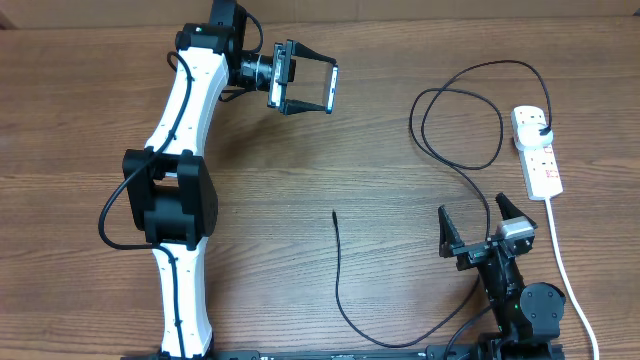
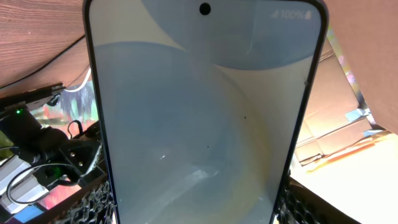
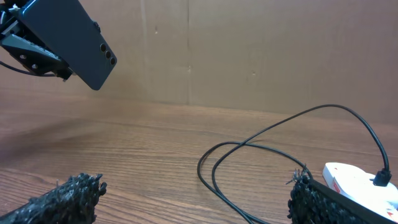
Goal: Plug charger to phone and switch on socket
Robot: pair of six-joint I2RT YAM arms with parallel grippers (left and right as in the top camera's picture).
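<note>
My left gripper (image 1: 308,88) is shut on the phone (image 1: 331,90) and holds it on edge, lifted above the far middle of the table. Its pale glowing screen (image 2: 199,118) fills the left wrist view; its dark back (image 3: 81,38) shows at the top left of the right wrist view. The charger's thin black cable (image 1: 340,290) lies on the table, its free tip (image 1: 334,213) near the middle. Its plug (image 1: 541,131) sits in the white socket strip (image 1: 536,150) at the right. My right gripper (image 1: 480,222) is open and empty at the front right, with cable loops (image 3: 249,165) ahead of it.
The socket's thick white cord (image 1: 560,260) runs down the right side past my right arm's base. The black cable loops widely (image 1: 460,120) left of the socket. A brown wall (image 3: 249,50) stands behind the table.
</note>
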